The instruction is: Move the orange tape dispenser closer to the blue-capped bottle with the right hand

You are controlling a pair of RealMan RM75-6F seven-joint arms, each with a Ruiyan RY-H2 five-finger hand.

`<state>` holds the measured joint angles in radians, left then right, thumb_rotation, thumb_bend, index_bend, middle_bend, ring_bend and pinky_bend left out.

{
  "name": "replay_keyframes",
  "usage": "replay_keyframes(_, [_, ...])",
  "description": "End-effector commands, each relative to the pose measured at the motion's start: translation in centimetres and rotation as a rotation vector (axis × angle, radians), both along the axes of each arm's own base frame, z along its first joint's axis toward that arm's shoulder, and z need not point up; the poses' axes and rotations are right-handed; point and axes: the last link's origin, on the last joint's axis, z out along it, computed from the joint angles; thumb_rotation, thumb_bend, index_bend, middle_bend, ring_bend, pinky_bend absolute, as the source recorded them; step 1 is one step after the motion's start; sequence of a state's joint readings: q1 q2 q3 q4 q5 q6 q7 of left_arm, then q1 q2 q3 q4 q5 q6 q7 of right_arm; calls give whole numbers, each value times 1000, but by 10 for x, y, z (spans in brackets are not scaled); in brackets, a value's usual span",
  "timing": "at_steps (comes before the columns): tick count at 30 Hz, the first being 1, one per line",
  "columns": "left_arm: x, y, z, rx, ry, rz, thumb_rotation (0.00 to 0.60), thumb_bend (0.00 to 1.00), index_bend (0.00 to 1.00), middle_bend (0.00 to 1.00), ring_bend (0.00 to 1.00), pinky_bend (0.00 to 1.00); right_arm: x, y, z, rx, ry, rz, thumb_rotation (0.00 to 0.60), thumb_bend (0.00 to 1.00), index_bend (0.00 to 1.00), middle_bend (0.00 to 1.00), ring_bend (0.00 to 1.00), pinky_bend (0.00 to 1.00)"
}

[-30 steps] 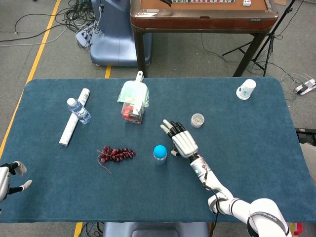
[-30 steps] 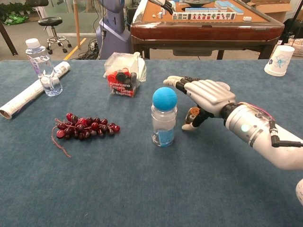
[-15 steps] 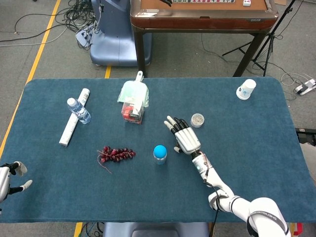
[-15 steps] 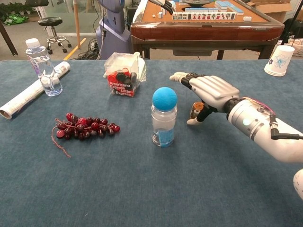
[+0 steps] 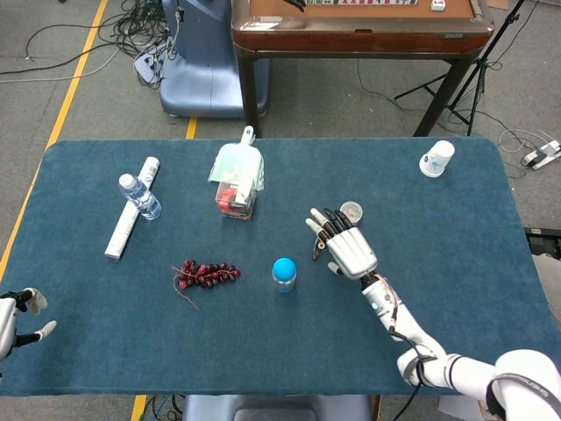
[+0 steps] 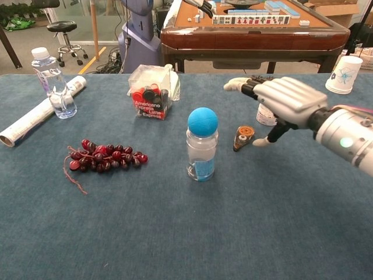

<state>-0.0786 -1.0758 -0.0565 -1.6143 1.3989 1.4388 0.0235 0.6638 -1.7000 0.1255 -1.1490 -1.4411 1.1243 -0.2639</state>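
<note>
Orange tape dispenser (image 6: 243, 137) is seen standing on the blue felt table (image 6: 175, 233), near the blue-capped bottle (image 6: 202, 144) but apart from it, on its right in the chest view. The right hand (image 6: 287, 100) is held raised just above and beside the dispenser, fingers spread, nothing gripped; release judged likely. The left hand (image 5: 16, 321) is kept idle at the table edge, fingers apart. A mahjong table (image 5: 359, 26) and floor cables (image 5: 61, 35) are seen behind.

Head view: high, looking down on table (image 5: 88, 351); chest view: low, nearer, same tabletop
</note>
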Motion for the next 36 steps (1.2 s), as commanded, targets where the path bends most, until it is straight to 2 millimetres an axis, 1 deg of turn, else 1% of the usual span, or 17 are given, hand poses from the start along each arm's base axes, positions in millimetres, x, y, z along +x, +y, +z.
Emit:
replay_keyframes(1, [2,-1,1,6,2,-7,600,133,564,582,523,646,-24,15,50,-76,141,-63,600,0,179,125,0,123])
replay_keyframes(2, [3,-1,1,8,3,-10,600,133,564,582,523,646,-28,19,60,-90,164,-80,600,0,184,126,0,123])
replay_keyframes(5, [4,-1,1,10,8,-12,600,133,564,582,523,646,-38,31,82,-122,194,-120,600,0,189,129,0,123])
replay_keyframes(9, [4,-1,-1,4,16,-11,600,133,564,582,523,646,-54,49,104,-151,216,-169,600,0,189,133,2,123])
replay_keyframes(12, [5,-1,-2,4,19,-16,600,133,563,582,523,646,-68,63,117,-175,211,-201,600,0,192,143,9,123])
replay_keyframes(14, [6,-1,-2,6,19,-22,600,133,560,582,522,646,-77,72,125,-195,198,-214,600,0,213,164,28,122])
replay_keyframes(18, [7,-1,-1,18,15,-34,600,133,550,582,522,646,-95,94,140,-231,171,-247,600,0,232,177,41,122])
replay_keyframes(23, [9,-2,-1,19,17,-42,600,133,549,582,522,646,-114,122,154,-280,141,-300,600,0,243,184,45,122])
replay_keyframes(26, [9,-2,-2,16,19,-42,600,133,549,582,522,646,-127,133,160,-320,141,-350,600,0,249,185,46,122])
replay_keyframes(29, [10,-2,-4,9,22,-42,600,133,549,582,522,646,-138,139,165,-342,124,-392,600,0,253,185,46,122])
replay_keyframes(34, [9,-2,-7,-6,24,-40,600,133,549,582,522,646,-150,141,171,-366,129,-427,600,0,254,185,46,122])
replay_keyframes(36, [8,0,-9,-13,30,-38,600,133,549,582,522,646,-149,141,174,-380,117,-427,600,0,254,185,46,122])
